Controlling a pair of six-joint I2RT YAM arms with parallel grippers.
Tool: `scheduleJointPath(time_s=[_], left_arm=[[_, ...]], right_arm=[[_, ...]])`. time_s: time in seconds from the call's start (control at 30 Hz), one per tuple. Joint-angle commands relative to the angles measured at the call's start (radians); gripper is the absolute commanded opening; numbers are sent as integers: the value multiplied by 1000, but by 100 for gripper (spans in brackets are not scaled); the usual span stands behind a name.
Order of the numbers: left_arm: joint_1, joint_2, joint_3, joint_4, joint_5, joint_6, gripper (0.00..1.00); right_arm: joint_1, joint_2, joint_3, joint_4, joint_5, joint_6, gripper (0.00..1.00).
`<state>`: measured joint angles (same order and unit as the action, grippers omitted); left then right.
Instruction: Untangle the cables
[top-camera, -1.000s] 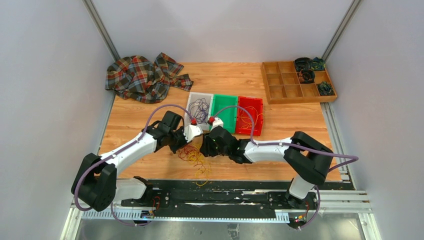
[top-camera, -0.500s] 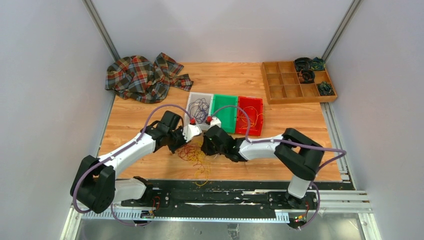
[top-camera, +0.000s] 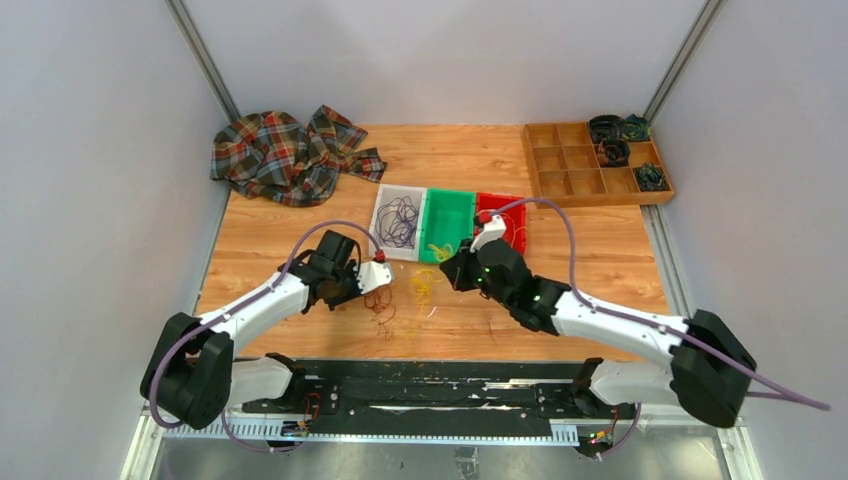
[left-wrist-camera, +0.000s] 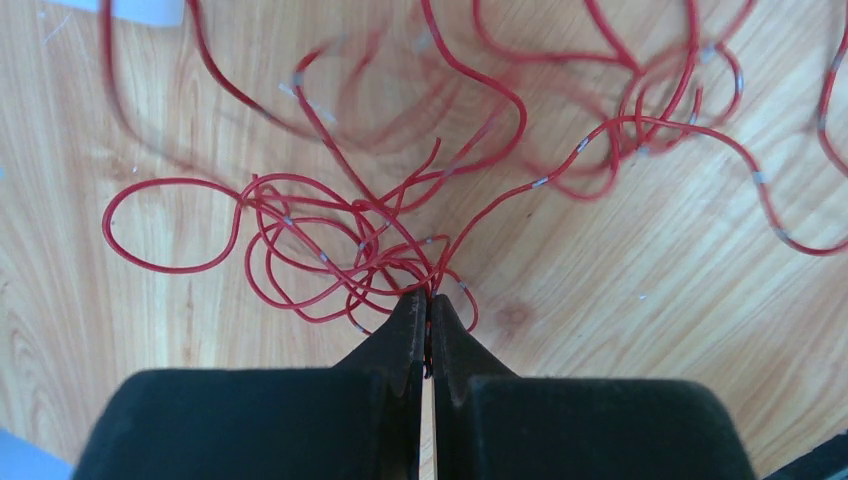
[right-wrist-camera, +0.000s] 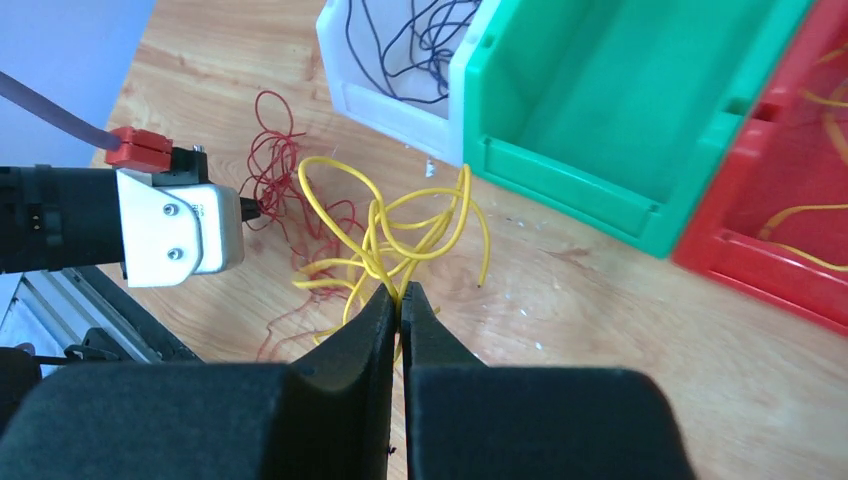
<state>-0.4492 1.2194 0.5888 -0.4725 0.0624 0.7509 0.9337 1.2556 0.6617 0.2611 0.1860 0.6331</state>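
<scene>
Dark red cables (left-wrist-camera: 330, 250) lie in loose loops on the wood, and my left gripper (left-wrist-camera: 428, 297) is shut on a few of their strands. From above, the red cables (top-camera: 380, 303) sit just below the left gripper (top-camera: 372, 290). My right gripper (right-wrist-camera: 400, 290) is shut on a bunch of yellow cables (right-wrist-camera: 400, 235), which hangs beside the red ones near the green bin's front. In the top view the yellow cables (top-camera: 425, 283) trail left of the right gripper (top-camera: 452, 268). Purple cables (top-camera: 398, 218) lie in the white bin (right-wrist-camera: 385, 105).
A green bin (top-camera: 462, 205) and a red bin (top-camera: 517, 215) with yellow wire stand beside the white bin. A plaid cloth (top-camera: 290, 155) lies at the back left. A wooden compartment tray (top-camera: 590, 165) with dark coils sits at the back right.
My right gripper closed on the yellow cables and swung right and back, drawing them away from the red ones. The left gripper drifted slightly left, still shut on the red strands.
</scene>
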Motion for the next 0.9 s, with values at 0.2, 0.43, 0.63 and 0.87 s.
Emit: scheduleJointPath(time_s=[0.2,0.43,0.63,0.87], left_arm=[[47,-116,-121,9,-127,219,1],[46,-151,-103,-14,-105,221,1],[47,-136,-159,44,-153,270,1],[47,-153,-154,50,-150,270,1]], right_arm=[[-136,-350,-91,-145,44,-80,1],[-253,-512,4,-302,110,-181,1],[-394,-567,147,-423,78,-253,1],[-476,-581,261,-520,183,-261,1]])
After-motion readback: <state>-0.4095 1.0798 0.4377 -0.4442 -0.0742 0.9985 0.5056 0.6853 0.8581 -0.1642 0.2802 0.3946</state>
